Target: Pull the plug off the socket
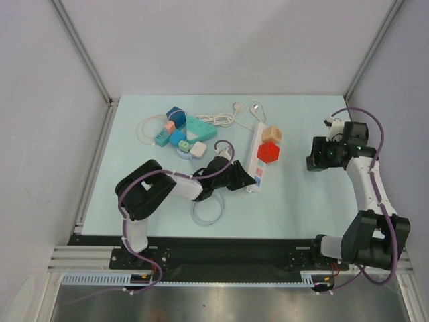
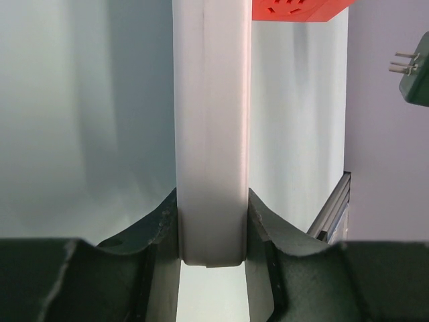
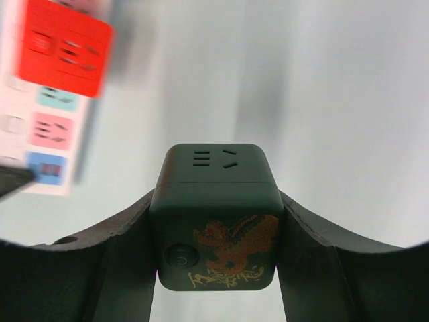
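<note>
Left gripper (image 2: 211, 236): closed to a narrow gap on the near end of the white power strip (image 2: 211, 121). One finger presses each long side of the strip, with both pads (image 2: 159, 228) touching its casing. The strip lies flat on the pale table (image 1: 301, 201) and runs away from the arm bases.

Right gripper (image 3: 216, 221): about half open and clamped on the black cube plug (image 3: 216, 201), with a finger against each side face. The cube shows a gold dragon print and a round button on the face toward the camera, and socket slots on its top face.

Position of the plug: it is off the strip and held to the strip's right, well apart from it. The left wrist view shows its metal prongs bare and in nothing.

Items on the strip: a red hexagonal adapter (image 1: 268, 152) sits plugged in near the middle, and a beige cube adapter (image 1: 273, 133) sits just beyond it. The nearer sockets, coloured teal, pink and blue, are open to view.

Other items: a teal power strip (image 1: 201, 127), small coloured adapters and a white cable (image 1: 224, 119) lie bunched at the far left of the table.
</note>
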`<state>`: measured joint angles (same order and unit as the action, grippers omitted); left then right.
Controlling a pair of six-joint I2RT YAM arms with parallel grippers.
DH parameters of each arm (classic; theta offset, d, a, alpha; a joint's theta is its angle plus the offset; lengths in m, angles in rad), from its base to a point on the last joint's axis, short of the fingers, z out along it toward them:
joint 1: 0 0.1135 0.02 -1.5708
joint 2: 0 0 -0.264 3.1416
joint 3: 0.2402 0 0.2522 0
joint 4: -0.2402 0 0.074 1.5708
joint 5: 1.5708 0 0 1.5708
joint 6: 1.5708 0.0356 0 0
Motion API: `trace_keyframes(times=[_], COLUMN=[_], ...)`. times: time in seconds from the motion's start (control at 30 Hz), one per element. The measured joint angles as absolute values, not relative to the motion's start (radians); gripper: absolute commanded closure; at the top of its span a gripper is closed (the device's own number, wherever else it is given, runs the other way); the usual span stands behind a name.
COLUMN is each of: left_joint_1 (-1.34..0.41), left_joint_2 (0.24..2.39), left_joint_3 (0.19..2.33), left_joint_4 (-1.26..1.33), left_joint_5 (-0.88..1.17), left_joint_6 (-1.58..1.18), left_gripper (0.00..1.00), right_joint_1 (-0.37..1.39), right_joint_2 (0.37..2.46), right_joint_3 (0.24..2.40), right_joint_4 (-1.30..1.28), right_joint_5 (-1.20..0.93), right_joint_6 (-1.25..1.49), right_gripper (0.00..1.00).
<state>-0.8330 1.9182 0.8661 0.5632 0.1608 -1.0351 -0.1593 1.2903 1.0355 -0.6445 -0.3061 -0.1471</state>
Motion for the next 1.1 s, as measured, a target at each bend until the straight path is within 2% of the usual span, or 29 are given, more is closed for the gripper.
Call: trace_keyframes(times=[0.27,0.47,0.8,1.1], left_joint_1=[-0.832,-0.831,-0.826,-0.820], left_joint_2=[1.915,1.909,1.905,1.905], left_joint_3=[0.844,0.829,0.814,0.813], left_joint_4=[0.598,0.616,0.634,0.635], left_joint_5=[0.170,0.177,0.194,0.212], left_joint_6=[-1.019,-1.010,-1.001,-0.993], left_gripper=[1.00,1.00,1.00,1.00], right_joint_1=[-0.382,-0.483,-0.519,-0.559], right_joint_2=[1.296,1.418,1.526,1.527], right_joint_3=[0.971,0.961,0.966,0.963], right_joint_4=[-0.661,-0.591,-0.507,-0.461], right_joint_5=[-0.277,-0.237,-0.183,-0.153], right_joint_6=[-0.451,-0.549,-0.586,-0.623], right_gripper=[1.00,1.00,1.00,0.93])
